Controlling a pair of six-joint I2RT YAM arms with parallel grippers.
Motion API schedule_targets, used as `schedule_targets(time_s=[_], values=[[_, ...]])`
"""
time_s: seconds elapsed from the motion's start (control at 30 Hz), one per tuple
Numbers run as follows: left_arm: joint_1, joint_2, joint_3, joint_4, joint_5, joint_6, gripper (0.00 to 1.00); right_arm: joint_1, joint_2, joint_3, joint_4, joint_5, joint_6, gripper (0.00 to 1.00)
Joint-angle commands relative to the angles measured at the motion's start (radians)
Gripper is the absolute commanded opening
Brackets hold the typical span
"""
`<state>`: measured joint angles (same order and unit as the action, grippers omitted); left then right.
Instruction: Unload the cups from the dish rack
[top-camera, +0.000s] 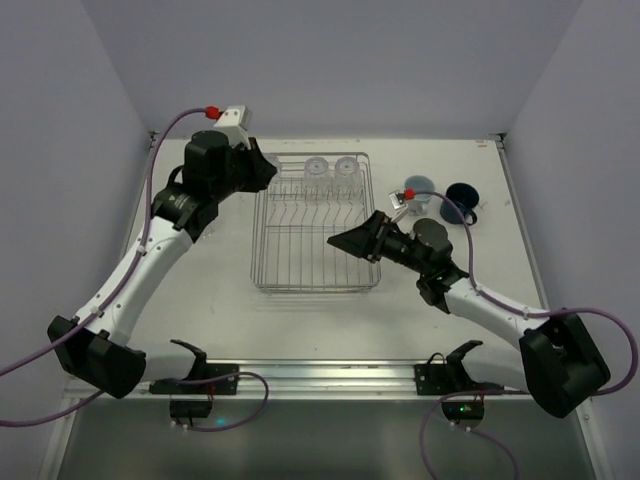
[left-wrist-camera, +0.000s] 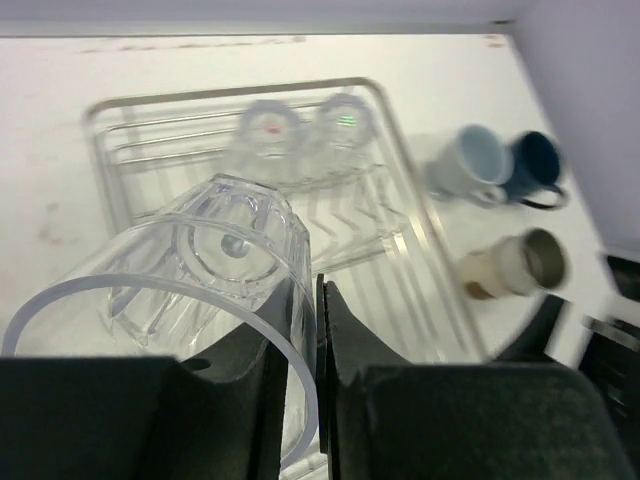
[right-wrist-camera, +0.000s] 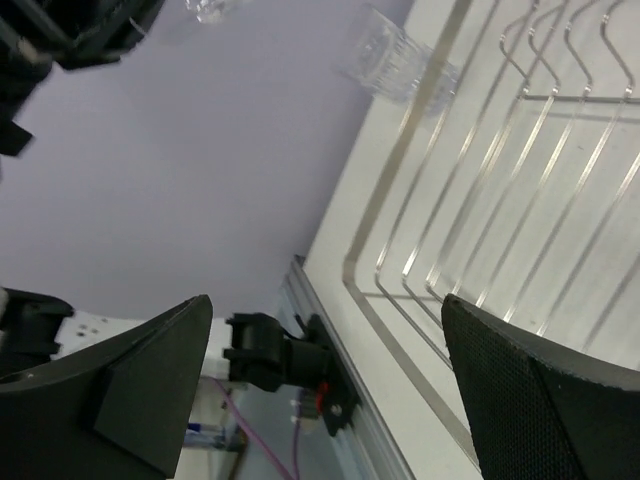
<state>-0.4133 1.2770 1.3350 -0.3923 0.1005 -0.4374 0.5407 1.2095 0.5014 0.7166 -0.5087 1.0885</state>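
Left gripper (left-wrist-camera: 310, 300): clenched on a clear ribbed tumbler (left-wrist-camera: 200, 265). The glass wall near the rim is pinched between its two dark fingers (left-wrist-camera: 350, 345).
Held tumbler: fills the lower left of the left wrist view, tipped with its mouth toward the camera and its base pointing away. From above it sits at the upper left corner of the dish rack (top-camera: 315, 235). It is clear of the wires.
Right gripper (right-wrist-camera: 325, 310): released, jaws spread wide with nothing between them. In the top view it hangs over the right rim of the rack, right of centre in the frame.
Dish rack: silver wire, in the middle of the table (top-camera: 220, 320).
Cups in the rack: two clear tumblers (top-camera: 330, 171) side by side at its upper edge, well apart from the right gripper and near the left one.
Cups off the rack: a pale blue cup (top-camera: 418, 187) and a dark blue mug (top-camera: 462, 197) touching, right of the rack, with a beige cup (left-wrist-camera: 505, 265) just below them in the left wrist view.
Right wrist view: another clear glass (right-wrist-camera: 385, 55) at the upper middle, outside the rack's rim.
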Motion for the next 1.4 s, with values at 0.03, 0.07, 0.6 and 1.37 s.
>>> schedule_targets(time_s=[0.03, 0.07, 0.6, 1.37], values=[[0.071, 0.062, 0.113, -0.281, -0.311, 0.153, 0.0, -0.004, -0.105, 0.091, -0.293, 0.061, -0.243, 0.99], [0.123, 0.083, 0.119, -0.298, -0.314, 0.173, 0.0, -0.004, -0.117, 0.101, -0.327, 0.084, -0.266, 0.99], [0.309, 0.335, 0.343, -0.514, -0.352, 0.221, 0.0, -0.002, -0.26, 0.126, -0.516, 0.09, -0.397, 0.99], [0.349, 0.446, 0.32, -0.514, -0.317, 0.236, 0.01, -0.004, -0.211, 0.131, -0.503, 0.082, -0.398, 0.99]])
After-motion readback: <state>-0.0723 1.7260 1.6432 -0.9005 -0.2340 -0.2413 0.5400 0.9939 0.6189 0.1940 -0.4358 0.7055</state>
